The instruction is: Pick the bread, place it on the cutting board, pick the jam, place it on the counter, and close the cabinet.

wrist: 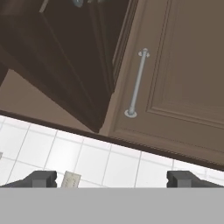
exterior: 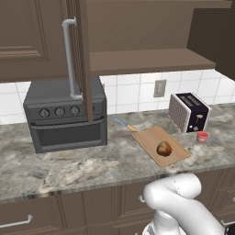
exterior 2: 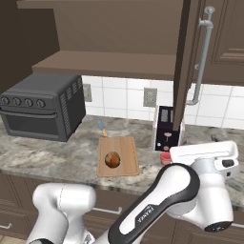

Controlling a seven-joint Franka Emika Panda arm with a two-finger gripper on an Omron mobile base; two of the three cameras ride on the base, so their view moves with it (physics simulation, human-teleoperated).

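the gripper (wrist: 111,179) stood wide apart with nothing between its fingertips, aimed up at the cabinet (wrist: 183,78), just below the swung-out door (wrist: 65,57) and near the handle (wrist: 136,83) of the neighbouring door. taking the cutting board (exterior: 158,142) as landmark: the bread (exterior: 164,148) rested on it, the jam (exterior: 202,137) stood on the counter (exterior: 69,165) off to its right side, in front of the toaster (exterior: 189,111), and the oven (exterior: 66,114) sat well apart on the opposite side. judged progress: both placements were done; closing the open door remained. the arm carried the lettering "franka" (exterior 2: 145,210); no other writing was legible.
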